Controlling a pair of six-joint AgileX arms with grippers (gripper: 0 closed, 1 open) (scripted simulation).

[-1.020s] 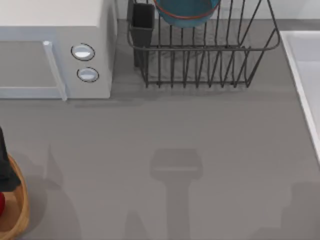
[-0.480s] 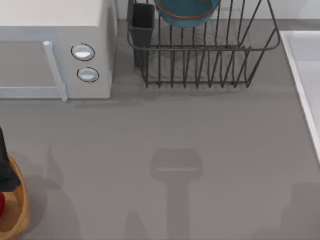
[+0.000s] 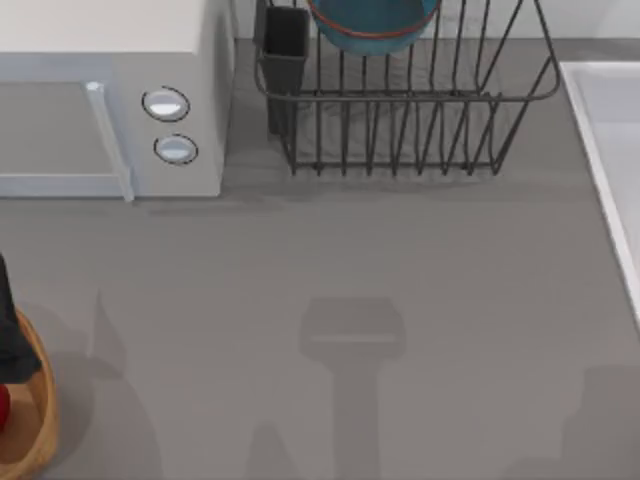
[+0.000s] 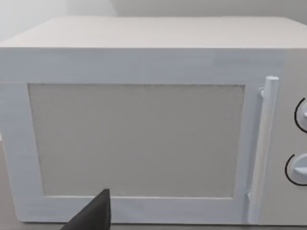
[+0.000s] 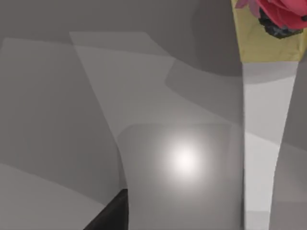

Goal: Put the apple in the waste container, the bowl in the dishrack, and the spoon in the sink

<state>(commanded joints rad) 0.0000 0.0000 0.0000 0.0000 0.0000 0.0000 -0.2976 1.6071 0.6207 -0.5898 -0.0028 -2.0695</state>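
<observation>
Two of the three things look settled to me. Nearest, at the table's (image 3: 400,260) left edge, the apple (image 3: 2,408) lies as a red sliver inside the waste container (image 3: 42,420), under the dark left arm (image 3: 10,335). The left gripper (image 4: 93,216) faces the microwave (image 3: 100,100), and I cannot tell whether its jaws are spread or pressed together. The apple is probably light, hard and glossy, so it could slip; a hold across its widest part would suit it. The right gripper (image 5: 111,213) hangs over a grey surface with a glare spot, the countertop (image 3: 592,130); its jaws I cannot tell either. Beside it lies a long pale strip, which I take for the sink's rim, with a separate yellow, red-flowered thing at its far end. The spoon I cannot see; it is probably thin and stiff, best pinched across the handle. Farther back, the bowl (image 3: 372,22) sits in the dishrack (image 3: 400,130), next to the cutlery cup (image 3: 286,45). It seems rigid and perhaps breakable, best taken by the rim. No writing can be read, and the microwave's two dials carry no legible marks.
</observation>
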